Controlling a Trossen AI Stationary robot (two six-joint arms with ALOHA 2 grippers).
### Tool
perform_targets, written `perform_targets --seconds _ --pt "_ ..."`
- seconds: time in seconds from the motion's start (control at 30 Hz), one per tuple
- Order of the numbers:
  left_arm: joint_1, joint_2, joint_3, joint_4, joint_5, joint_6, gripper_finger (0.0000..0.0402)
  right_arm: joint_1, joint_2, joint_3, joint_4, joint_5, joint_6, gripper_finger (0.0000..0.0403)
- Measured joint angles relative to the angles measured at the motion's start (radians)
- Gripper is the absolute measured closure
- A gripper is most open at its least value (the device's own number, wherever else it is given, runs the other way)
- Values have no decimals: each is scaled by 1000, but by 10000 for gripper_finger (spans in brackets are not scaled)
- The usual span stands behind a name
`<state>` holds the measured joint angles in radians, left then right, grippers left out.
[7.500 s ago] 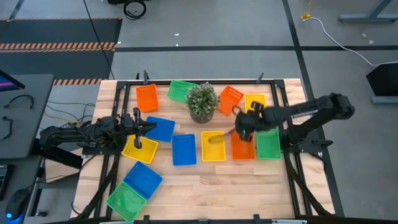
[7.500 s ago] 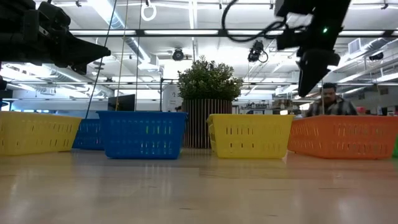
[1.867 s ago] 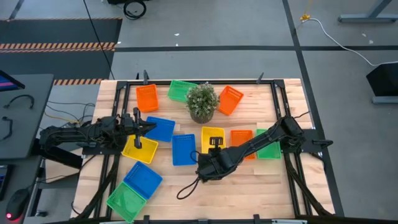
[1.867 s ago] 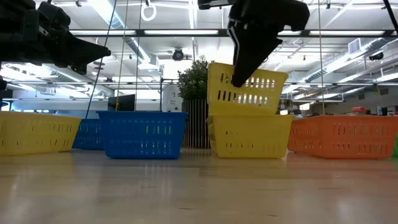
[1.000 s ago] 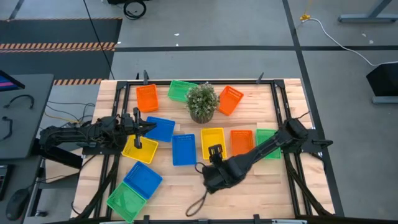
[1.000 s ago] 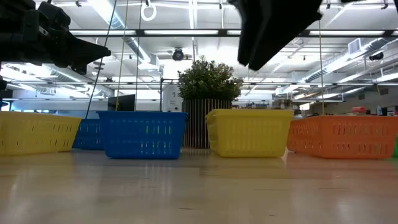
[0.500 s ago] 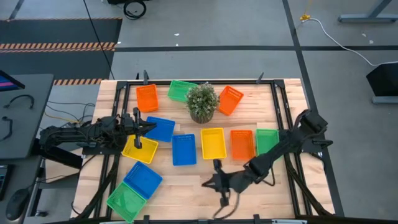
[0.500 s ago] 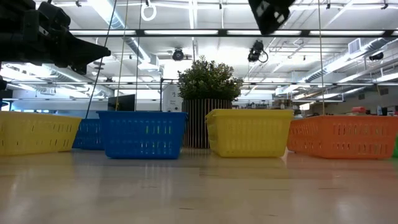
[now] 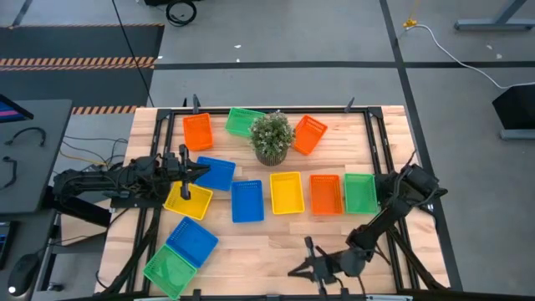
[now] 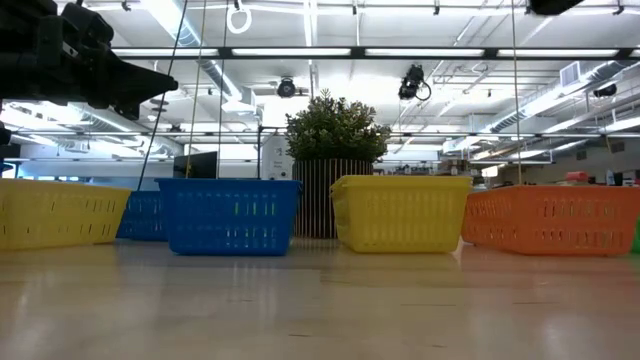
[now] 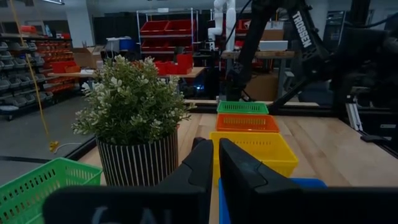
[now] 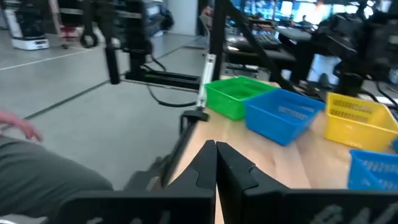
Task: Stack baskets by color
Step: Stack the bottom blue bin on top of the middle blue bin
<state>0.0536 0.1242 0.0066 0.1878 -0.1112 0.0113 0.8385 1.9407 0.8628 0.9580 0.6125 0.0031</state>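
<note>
Blue, yellow, orange and green baskets lie spread on the wooden table. A row of blue (image 9: 247, 201), yellow (image 9: 286, 192), orange (image 9: 325, 193) and green (image 9: 360, 192) baskets rests flat in the middle. My right gripper (image 9: 299, 269) is at the table's near edge, level, shut and holding nothing. It faces the green (image 12: 239, 96) and blue (image 12: 283, 113) baskets at the near left corner. My left gripper (image 9: 194, 171) waits at the left, shut and touching nothing, above a blue basket (image 9: 216, 172) and a yellow one (image 9: 187, 201).
A potted plant (image 9: 272, 138) stands at the middle far side, between a green basket (image 9: 245, 122) and a tilted orange one (image 9: 308, 134). Another orange basket (image 9: 197, 131) lies far left. Bare wood shows along the near edge. A black frame rail (image 9: 380, 150) runs down the right side.
My right gripper has left the yellow basket in the middle row and gone toward the table's near edge. It has swung up from pointing down to pointing toward the table's left. The yellow basket at the far right has gone from its place; the other baskets have stayed.
</note>
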Motion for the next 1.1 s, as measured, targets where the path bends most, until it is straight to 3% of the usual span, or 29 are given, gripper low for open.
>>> perform_targets --seconds 0.1,0.2,0.43,0.57,0.83,1.1 --pt "0 0 0 2 0 0 367 2 0 39 -74 -7 -7 394" --pt "0 0 0 2 0 0 363 -42 2 158 -286 -71 2 394" --pt "0 0 0 2 0 0 365 -202 137 625 -779 -316 -93 382" --pt "0 0 0 2 0 0 369 -296 262 875 -961 -422 -201 355" --pt "0 0 0 1 0 0 362 -460 512 1254 -1195 -666 -332 266" --pt "0 0 0 1 0 0 368 -567 663 1394 -1202 -753 -475 232"
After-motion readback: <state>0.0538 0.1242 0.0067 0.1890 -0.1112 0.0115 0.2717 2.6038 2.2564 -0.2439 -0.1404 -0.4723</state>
